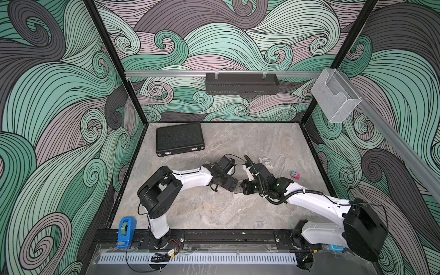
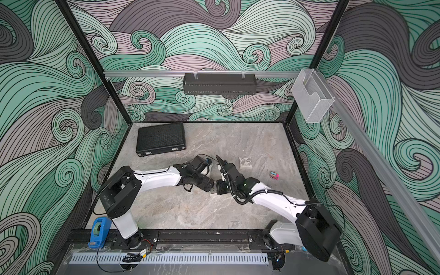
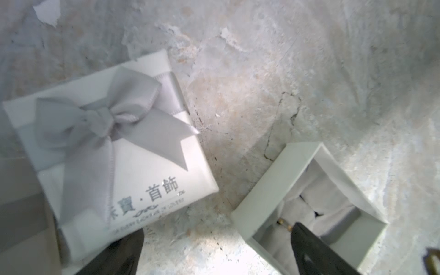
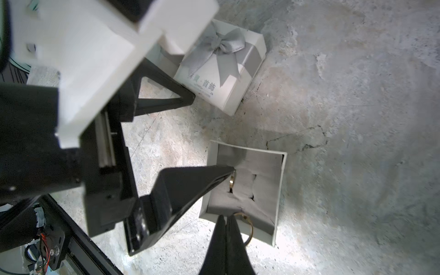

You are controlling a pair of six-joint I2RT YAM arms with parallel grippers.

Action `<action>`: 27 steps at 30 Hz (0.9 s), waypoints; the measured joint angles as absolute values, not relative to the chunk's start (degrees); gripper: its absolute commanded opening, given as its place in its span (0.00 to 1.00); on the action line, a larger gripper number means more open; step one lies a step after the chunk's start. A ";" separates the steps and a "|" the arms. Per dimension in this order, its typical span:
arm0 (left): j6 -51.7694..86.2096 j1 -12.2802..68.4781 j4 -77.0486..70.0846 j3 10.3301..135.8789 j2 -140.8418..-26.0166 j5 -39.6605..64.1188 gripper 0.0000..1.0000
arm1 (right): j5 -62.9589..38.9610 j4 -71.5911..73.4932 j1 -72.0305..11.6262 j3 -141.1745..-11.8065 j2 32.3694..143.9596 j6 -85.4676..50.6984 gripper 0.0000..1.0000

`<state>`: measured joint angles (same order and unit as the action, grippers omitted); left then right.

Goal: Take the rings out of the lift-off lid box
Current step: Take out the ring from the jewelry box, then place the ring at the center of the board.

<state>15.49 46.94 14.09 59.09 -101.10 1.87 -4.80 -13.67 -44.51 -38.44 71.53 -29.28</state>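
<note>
The lift-off lid box (image 4: 278,190) stands open on the table, white with a grey cushion inside. Its lid (image 4: 228,78), white with a grey bow, lies beside it and also shows in the left wrist view (image 3: 133,162). My right gripper (image 4: 226,217) is shut on a thin gold ring (image 4: 248,229) at the box's near edge. A second thin ring (image 4: 232,182) sits upright in the cushion slot (image 3: 284,223). My left gripper (image 4: 214,133) is open wide, with one fingertip (image 4: 228,171) touching that seated ring and the other beside the lid. In both top views the arms hide part of the box.
A black ribbed case (image 1: 179,141) lies at the back left of the table. Behind the right wrist sit a small pale square item (image 1: 265,162) and a pink-and-teal item (image 1: 295,175). A blue tape dispenser (image 1: 126,232) stands on the front rail.
</note>
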 measured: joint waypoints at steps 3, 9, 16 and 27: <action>15.49 46.89 14.04 59.05 -100.73 1.87 0.98 | -4.43 -16.10 -44.66 -38.41 69.82 -28.71 0.00; 15.46 46.22 13.89 57.30 -98.19 1.23 0.98 | -3.09 -20.64 -47.31 -38.39 67.18 -27.73 0.00; 14.50 44.77 13.30 54.17 -93.69 0.12 0.98 | -0.43 -23.46 -56.16 -38.37 68.99 -27.44 0.00; 13.56 44.62 13.37 52.34 -91.72 -1.04 0.98 | 0.19 -19.00 -62.94 -39.38 79.75 -26.37 0.00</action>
<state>13.56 44.62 13.37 52.34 -91.72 -1.04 0.19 -19.00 -62.94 -39.38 79.75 -26.37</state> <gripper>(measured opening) 0.981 0.053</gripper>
